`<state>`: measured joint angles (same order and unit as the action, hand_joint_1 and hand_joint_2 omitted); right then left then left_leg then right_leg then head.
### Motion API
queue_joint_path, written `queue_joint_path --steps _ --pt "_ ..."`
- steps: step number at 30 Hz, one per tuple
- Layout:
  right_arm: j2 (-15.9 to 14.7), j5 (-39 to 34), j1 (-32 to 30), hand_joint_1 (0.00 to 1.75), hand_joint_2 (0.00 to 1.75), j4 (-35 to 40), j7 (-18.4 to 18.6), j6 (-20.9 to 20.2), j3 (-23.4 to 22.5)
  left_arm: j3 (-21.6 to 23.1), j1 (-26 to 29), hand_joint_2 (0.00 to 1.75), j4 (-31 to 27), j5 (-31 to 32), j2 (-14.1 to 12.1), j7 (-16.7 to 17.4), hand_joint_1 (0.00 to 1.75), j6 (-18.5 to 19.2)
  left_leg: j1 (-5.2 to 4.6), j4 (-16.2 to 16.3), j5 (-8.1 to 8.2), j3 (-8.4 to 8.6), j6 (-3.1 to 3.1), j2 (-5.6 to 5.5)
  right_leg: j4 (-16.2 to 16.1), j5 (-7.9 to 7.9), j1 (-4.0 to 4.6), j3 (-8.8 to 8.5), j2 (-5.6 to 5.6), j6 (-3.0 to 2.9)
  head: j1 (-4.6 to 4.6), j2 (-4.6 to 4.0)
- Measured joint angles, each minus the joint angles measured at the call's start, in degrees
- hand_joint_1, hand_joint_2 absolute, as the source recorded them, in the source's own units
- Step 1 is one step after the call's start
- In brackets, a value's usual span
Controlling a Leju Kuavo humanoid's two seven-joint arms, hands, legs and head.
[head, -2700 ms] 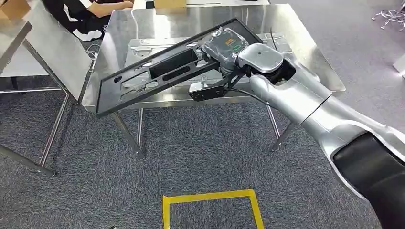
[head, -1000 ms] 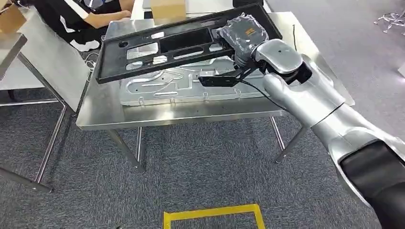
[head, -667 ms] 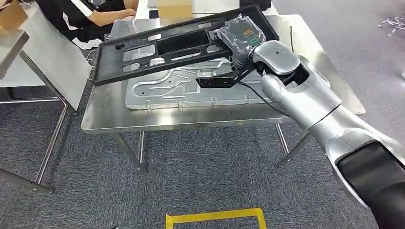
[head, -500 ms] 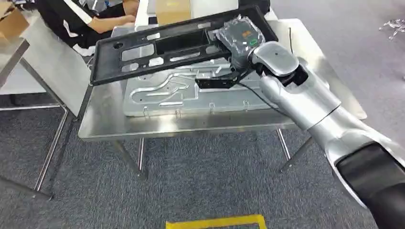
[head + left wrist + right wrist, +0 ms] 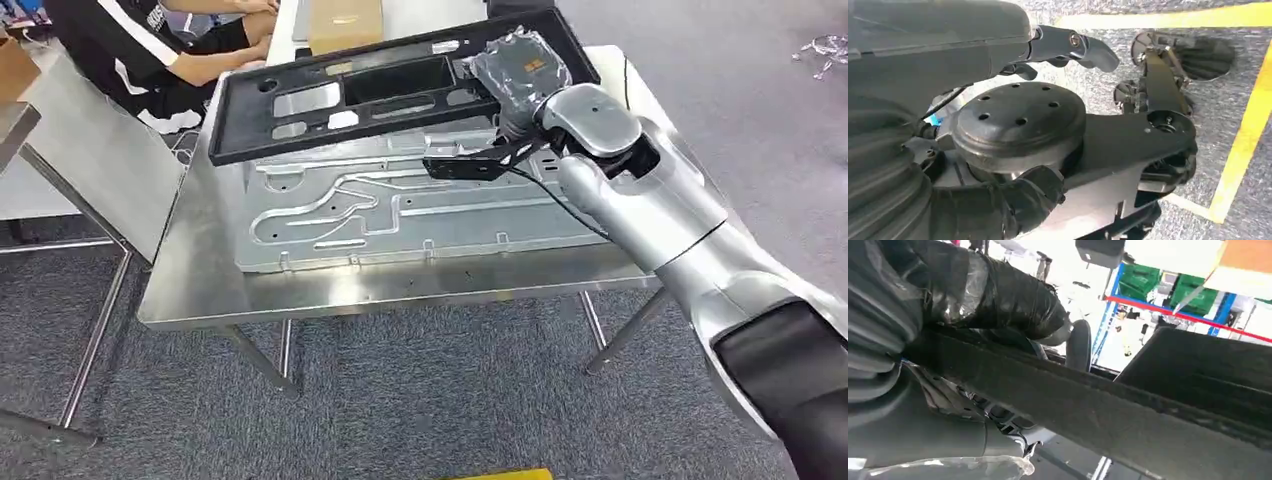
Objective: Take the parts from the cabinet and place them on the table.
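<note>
1. The black frame part (image 5: 380,85) is being held by the right hand (image 5: 515,65) at one end — fingers clasped over its edge, as is seen in the right wrist view (image 5: 998,300).
2. The part is being carried level above the steel table (image 5: 200,290), over the embossed metal sheet (image 5: 400,210) lying there, seemingly so that it can be lowered flat.
3. It is not yet being rested on anything; setting down is judged the step in hand.
4. The left hand (image 5: 1068,45) is being hung over the floor, nothing held; whether its fingers are spread or curled cannot be told.
5. A seated person (image 5: 130,50) is being kept near the table's far corner — a swing there would be risky.
</note>
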<state>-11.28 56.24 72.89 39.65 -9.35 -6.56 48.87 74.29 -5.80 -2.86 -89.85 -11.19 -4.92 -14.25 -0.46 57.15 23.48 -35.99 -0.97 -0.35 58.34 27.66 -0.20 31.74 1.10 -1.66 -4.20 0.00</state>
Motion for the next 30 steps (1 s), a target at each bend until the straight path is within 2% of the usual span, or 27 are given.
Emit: queue_joint_path --steps 1,2,3,4,5,6,8,9,10,11,13,14,15,16,18,19,20,21,23,24,25,26,28,29,30 --pt "0.00 0.00 -0.20 1.75 1.75 0.00 0.00 0.00 -0.02 0.00 0.08 1.75 0.02 0.00 0.00 0.00 0.00 0.02 -0.13 0.05 -0.77 -0.18 -0.37 -0.03 -0.40 0.11 -0.08 -0.38 -0.04 0.27 0.11 0.00" --pt "0.00 0.00 -0.34 1.75 1.75 -0.02 -0.02 0.00 -0.04 0.00 0.14 1.75 0.02 0.00 -0.13 -0.02 0.00 0.02 -0.12 -0.50 -0.60 0.21 -0.68 0.04 0.51 -0.63 0.03 -0.41 -0.06 0.66 0.04 0.02" --pt "-0.04 0.00 -0.32 1.75 1.75 0.00 -0.04 0.00 -0.04 0.00 0.14 1.75 0.02 0.00 -0.15 -0.02 0.00 -0.02 0.13 -1.00 -0.59 1.16 -1.07 0.01 0.55 -0.50 0.17 -0.69 -0.07 0.90 0.11 0.00" --pt "-0.13 0.02 -0.43 1.75 1.75 0.00 0.00 0.00 -0.09 0.02 0.24 1.75 0.02 0.02 -0.13 -0.02 0.00 0.04 0.40 -1.69 -0.63 2.01 -1.13 0.17 1.40 0.37 -0.12 -0.40 -0.34 0.89 0.07 0.00" --pt "-0.13 0.02 -0.21 1.75 1.75 0.00 0.00 0.00 -0.20 0.02 0.17 1.75 0.02 0.02 -0.13 -0.04 0.00 0.11 0.40 -1.72 -0.39 2.41 -1.47 0.12 3.65 1.58 -0.07 0.62 -0.42 1.13 0.20 0.00" --pt "-0.15 0.02 -0.10 1.75 1.75 -0.02 0.00 0.00 -0.37 0.02 0.07 1.75 0.02 0.02 -0.13 -0.07 0.00 0.22 0.43 -1.71 -0.04 2.68 -1.67 0.19 7.78 3.39 -0.11 3.03 -0.41 1.45 0.24 0.00" --pt "-0.15 0.02 -0.62 1.75 1.75 -0.07 0.00 0.11 -0.39 0.02 0.03 1.75 0.02 0.02 -0.13 -0.02 0.00 0.26 0.47 -1.68 0.76 3.35 -1.60 0.27 15.88 6.33 -0.39 8.41 -0.46 2.00 0.22 0.00" --pt "-0.15 0.09 -1.10 1.75 1.75 -0.09 -0.04 0.15 -0.39 0.02 0.01 1.75 0.02 0.02 -0.13 0.07 0.00 0.26 0.52 -1.63 1.21 3.85 -1.54 0.24 17.71 6.14 -0.63 10.21 -0.51 2.16 0.20 0.00" --pt "-0.15 0.20 -1.65 1.75 1.75 -0.13 -0.04 0.17 -0.39 0.02 0.04 1.75 0.02 0.00 -0.13 0.09 0.00 0.26 0.64 -1.55 1.74 4.50 -1.37 0.18 16.68 4.34 -0.84 10.60 -0.58 2.32 0.22 0.00" --pt "-0.15 0.24 -2.03 1.75 1.75 -0.22 0.02 0.17 -0.39 0.04 0.11 1.75 0.02 0.00 -0.13 0.13 0.00 0.26 0.77 -1.45 2.31 5.16 -1.14 0.06 13.61 1.64 -1.05 9.90 -0.67 2.49 0.22 0.00" --pt "-0.15 0.26 -2.62 1.75 1.75 -0.39 0.02 0.53 -0.48 0.04 0.12 1.75 0.02 0.00 -0.06 0.13 0.00 0.26 1.07 -0.93 3.75 6.52 -0.51 -0.06 3.89 -5.65 -1.49 6.90 -0.93 2.74 0.24 0.00" --pt "-0.17 0.26 -3.41 1.75 1.75 -0.68 0.02 1.23 -0.66 0.04 0.17 1.75 0.02 0.00 -0.13 0.13 0.00 0.24 1.06 -0.80 4.31 6.73 0.07 -0.13 2.76 -5.48 -1.22 7.11 -0.94 2.82 0.20 0.00" --pt "-0.11 0.22 -3.76 1.75 1.75 -0.72 0.00 1.77 -0.70 0.07 -0.11 1.75 0.02 0.00 -0.13 0.09 0.00 0.09 1.00 -0.35 4.54 5.94 0.44 -0.18 0.33 -4.19 -0.87 6.76 -1.10 2.16 0.57 0.00" --pt "-0.07 0.20 -4.52 1.75 1.75 -0.72 0.00 2.01 -0.77 0.07 -0.17 1.75 0.00 0.00 -0.13 0.09 0.00 -0.02 1.00 -0.40 4.82 5.90 0.80 -0.12 1.13 -5.29 -0.81 6.89 -0.96 1.61 0.39 0.02" --pt "-0.11 0.17 -5.47 1.75 1.75 -0.77 0.00 2.19 -0.90 0.09 -0.05 1.75 0.00 0.00 -0.04 0.09 0.00 -0.04 1.12 -0.15 5.19 6.46 1.40 -0.11 1.34 -4.64 -0.56 6.68 -0.86 0.69 0.44 0.00" --pt "-0.13 0.22 -5.60 1.75 1.75 -0.77 0.02 2.19 -0.92 0.11 -0.04 1.75 0.00 0.00 -0.04 0.09 0.00 -0.07 1.50 -0.11 5.62 6.39 0.99 -0.11 1.06 -4.53 -0.72 6.07 -0.85 0.32 0.39 0.02" --pt "-0.13 -0.02 -5.60 1.75 1.75 -0.79 0.02 2.23 -1.07 0.13 -0.09 1.75 0.00 -0.02 0.02 0.04 0.00 -0.09 1.47 2.81 6.01 5.10 1.32 0.05 0.90 -4.36 -0.68 5.69 -0.72 -0.01 0.37 0.00" --pt "-0.13 -0.65 -5.89 1.75 1.75 -0.77 -0.24 2.38 -1.39 0.13 -0.19 1.75 0.00 -0.02 0.02 0.00 0.00 -0.13 1.53 6.76 6.98 2.84 1.59 0.07 0.85 -4.12 -0.60 5.50 -0.63 -0.37 0.35 0.00" --pt "0.24 -0.39 -7.46 1.75 1.75 -0.72 -0.85 3.35 -2.27 0.17 -0.19 1.75 0.00 0.02 0.02 -0.13 0.00 -0.22 1.54 15.63 10.16 -2.84 2.01 0.08 0.84 -3.37 -0.23 4.67 -0.44 -0.74 0.35 0.00" --pt "0.42 0.16 -8.32 1.75 1.75 -0.72 -0.92 3.61 -2.29 0.24 -0.19 1.75 0.00 0.04 0.04 -0.11 0.00 -0.22 1.52 17.92 10.61 -4.76 1.91 0.08 0.84 -2.96 0.00 4.13 -0.39 -0.81 0.33 0.02" --pt "0.48 0.77 -9.35 1.75 1.75 -0.74 -0.92 3.72 -2.29 0.37 -0.17 1.75 0.00 0.02 0.07 -0.11 0.00 -0.22 1.36 17.82 9.46 -5.80 1.59 0.07 0.84 -2.48 0.26 3.38 -0.35 -0.89 0.33 0.00" --pt "0.50 1.11 -10.16 1.75 1.75 -0.81 -0.92 3.85 -2.29 0.50 -0.16 1.75 0.00 0.02 0.09 -0.11 0.00 -0.22 1.03 15.02 6.88 -5.43 1.02 0.06 0.84 -1.97 0.49 2.66 -0.34 -0.94 0.35 0.00" --pt "0.66 1.57 -10.86 1.75 1.75 -0.90 -0.92 3.96 -2.29 0.70 -0.17 1.75 0.00 0.00 0.00 -0.11 0.00 -0.26 -0.01 5.40 -0.10 -2.37 -0.37 0.07 0.83 -1.11 0.65 1.31 -0.34 -1.00 0.35 0.00" --pt "0.68 1.62 -11.25 1.75 1.75 -1.09 -0.92 3.98 -2.30 0.92 -0.15 1.75 0.02 0.00 -0.28 -0.11 0.00 -0.35 -0.80 1.50 -1.98 -1.17 -1.42 0.13 0.67 -0.75 0.51 0.96 -0.38 -0.96 0.42 0.00" --pt "0.72 1.60 -11.56 1.75 1.75 -1.20 -0.92 4.39 -2.29 1.12 -0.20 1.75 0.02 0.00 -0.55 -0.11 0.00 -0.42 -0.86 1.28 -0.21 -1.05 -1.79 0.02 0.49 -0.71 0.35 0.93 -0.16 -0.74 0.39 0.00"
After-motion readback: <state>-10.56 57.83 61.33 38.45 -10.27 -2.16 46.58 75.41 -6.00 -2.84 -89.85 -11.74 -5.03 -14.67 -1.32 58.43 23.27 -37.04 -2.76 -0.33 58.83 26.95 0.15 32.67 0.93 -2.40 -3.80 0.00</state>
